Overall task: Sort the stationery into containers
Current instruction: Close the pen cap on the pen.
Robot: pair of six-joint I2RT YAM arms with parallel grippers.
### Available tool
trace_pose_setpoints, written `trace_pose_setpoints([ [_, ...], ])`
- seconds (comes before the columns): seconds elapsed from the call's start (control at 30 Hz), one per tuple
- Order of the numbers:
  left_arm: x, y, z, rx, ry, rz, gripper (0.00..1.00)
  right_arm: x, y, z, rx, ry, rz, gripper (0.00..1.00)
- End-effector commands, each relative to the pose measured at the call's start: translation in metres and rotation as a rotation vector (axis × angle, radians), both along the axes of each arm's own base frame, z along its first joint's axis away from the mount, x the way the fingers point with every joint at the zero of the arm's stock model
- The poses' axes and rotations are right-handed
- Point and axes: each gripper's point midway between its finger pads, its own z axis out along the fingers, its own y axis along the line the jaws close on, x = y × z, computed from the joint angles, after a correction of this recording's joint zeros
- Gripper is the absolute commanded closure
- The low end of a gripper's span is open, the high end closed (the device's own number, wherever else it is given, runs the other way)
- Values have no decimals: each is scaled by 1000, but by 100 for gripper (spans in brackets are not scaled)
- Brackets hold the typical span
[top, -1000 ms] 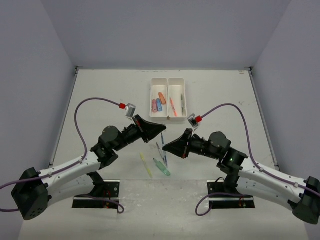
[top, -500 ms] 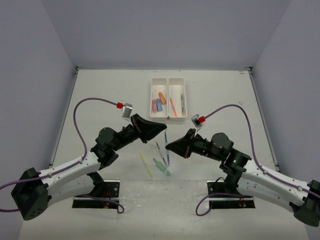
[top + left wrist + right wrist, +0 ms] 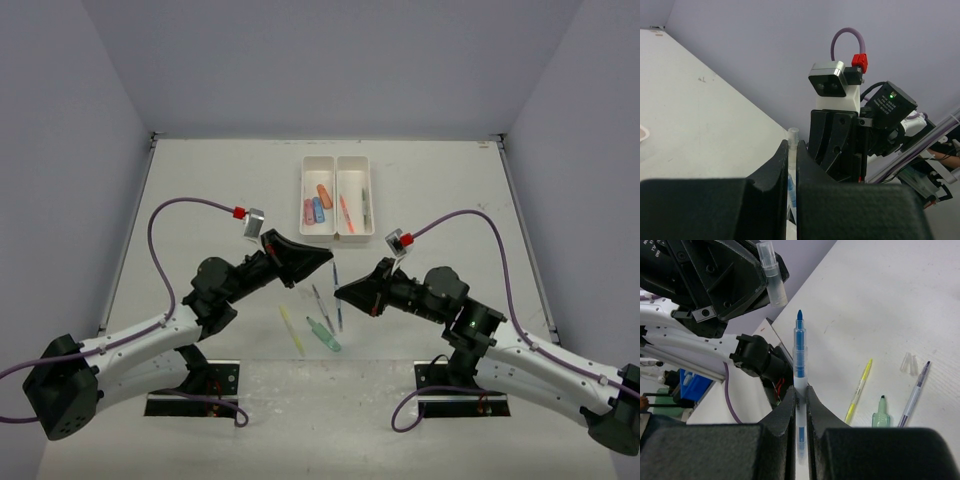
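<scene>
Black mounting plates hold both arms at the near edge of the white table. Just beyond them three loose pieces lie close together: a yellow pen, a stubby green highlighter and a thin purple-grey pen. Two small clear caps lie side by side close to the purple-grey pen. Above these the two grippers face each other, near but not touching. The right gripper is clamped narrow on a blue pen, which is held crosswise with its blue tip bare. The left gripper is pinched on a clear pen cap (it stands up between the fingers). White lettering on the black arm housings and the label beside a green light are too small to read. Farther off, the white two-compartment tray lies lengthwise. Its left compartment holds a pink piece, a blue piece and an orange piece. Its right compartment holds a red pen and a grey pen. Broad table surface lies between the tray and either side edge, with a narrower strip before the far edge. Lavender walls rise on three sides.
</scene>
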Motion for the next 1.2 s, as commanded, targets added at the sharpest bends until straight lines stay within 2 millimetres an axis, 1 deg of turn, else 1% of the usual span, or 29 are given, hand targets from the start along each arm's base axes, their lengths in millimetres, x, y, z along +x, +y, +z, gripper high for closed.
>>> trace_pose_setpoints([
  [0.0, -3, 0, 11, -42, -35, -9, 100, 0, 0, 27, 45, -56, 1, 100],
  [0.13, -3, -2, 12, -46, -32, -18, 100, 1, 0, 29, 48, -61, 1, 100],
  [0.4, -3, -4, 6, -43, -15, -25, 100, 3, 0, 33, 48, -68, -6, 100],
  [0.47, -4, -4, 8, -47, -18, -32, 100, 3, -1, 35, 53, -75, -14, 100],
  [0.57, -4, -4, 6, -45, -12, -33, 100, 3, -2, 40, 57, -82, -17, 100],
  [0.7, -5, -5, 2, -43, -3, -38, 100, 5, -2, 47, 67, -94, -23, 100],
  [0.93, -7, -4, 1, -67, 31, -52, 100, 17, -1, 66, 115, -145, -75, 100],
  [1.03, -8, -2, 0, -89, 46, -45, 100, 22, 3, 78, 153, -177, -87, 100],
  [1.17, -9, -2, 1, -101, 57, -49, 100, 29, 13, 88, 154, -195, -87, 100],
])
